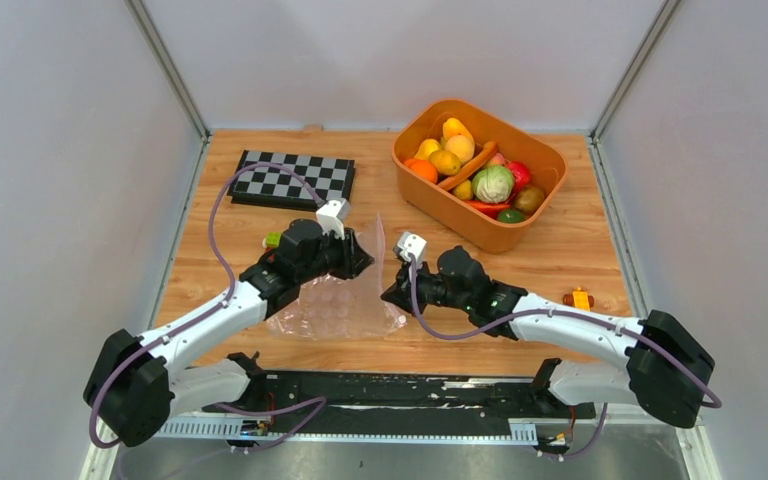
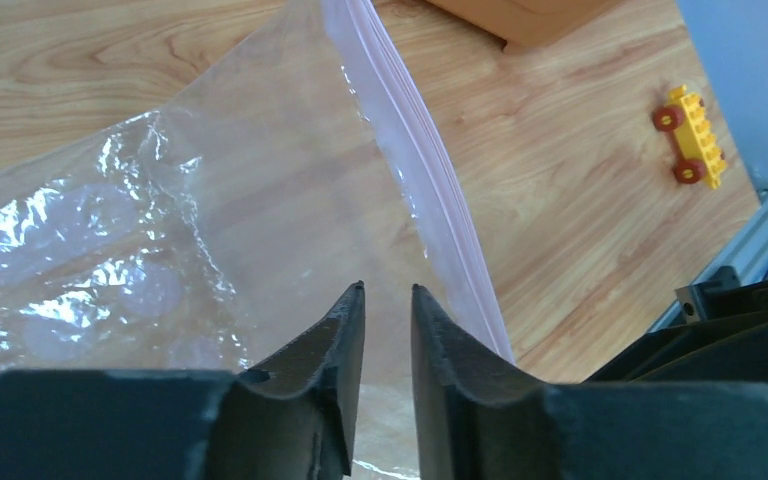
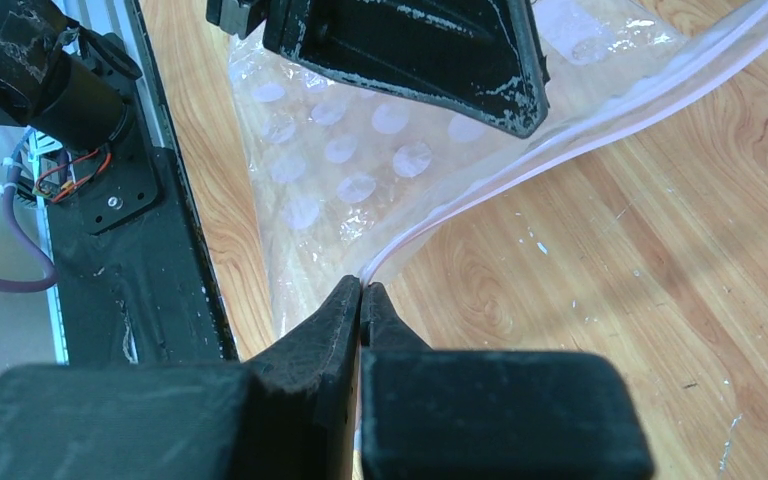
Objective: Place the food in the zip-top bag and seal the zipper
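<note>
The clear zip-top bag [image 1: 332, 305] is crinkled, its zipper edge held up off the wood by my right gripper, with no food in it. Its zipper [image 2: 430, 170] runs as a whitish-pink strip along the edge toward the tub. My right gripper [image 1: 391, 295] is shut on the near end of the zipper [image 3: 560, 135], as the right wrist view [image 3: 362, 285] shows. My left gripper [image 1: 362, 262] hovers over the bag [image 2: 210, 200], its jaws a narrow gap apart [image 2: 387, 288] with bag film behind the gap. The food [image 1: 460, 148] is piled in the orange tub [image 1: 460, 215] at the back right.
A checkerboard [image 1: 295, 178] lies at the back left. A yellow wheeled block toy [image 1: 580, 298] sits behind my right forearm, also in the left wrist view [image 2: 695, 135]. A small green toy [image 1: 272, 240] is beside my left wrist. The black base rail [image 3: 150, 250] runs along the near edge.
</note>
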You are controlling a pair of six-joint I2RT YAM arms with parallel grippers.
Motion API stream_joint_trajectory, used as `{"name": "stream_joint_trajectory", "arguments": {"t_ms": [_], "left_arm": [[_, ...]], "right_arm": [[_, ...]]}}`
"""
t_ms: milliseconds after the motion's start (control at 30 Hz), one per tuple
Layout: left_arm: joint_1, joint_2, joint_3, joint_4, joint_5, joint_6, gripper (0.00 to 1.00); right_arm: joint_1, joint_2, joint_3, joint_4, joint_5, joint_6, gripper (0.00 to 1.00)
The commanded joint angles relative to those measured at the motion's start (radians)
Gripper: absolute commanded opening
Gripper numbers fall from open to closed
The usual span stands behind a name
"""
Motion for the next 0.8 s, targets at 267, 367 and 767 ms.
{"name": "stream_joint_trajectory", "arguments": {"t_ms": [267,367,767], "left_arm": [[-0.003,-0.014,0.023,0.007,-0.005,0.034,0.11],[-0.003,-0.028,0.020,0.020,-0.004,0.032,0.02],[-0.003,-0.080,0.018,0.000,-0.025,0.059,0.00]], "right_arm": [[0.006,-0.058,0.038,-0.017,0.049,0.096,0.00],[0.006,-0.057,0.045,-0.031,0.055,0.122,0.00],[0.006,-0.054,0.052,-0.046,0.081,0.241,0.28]]}}
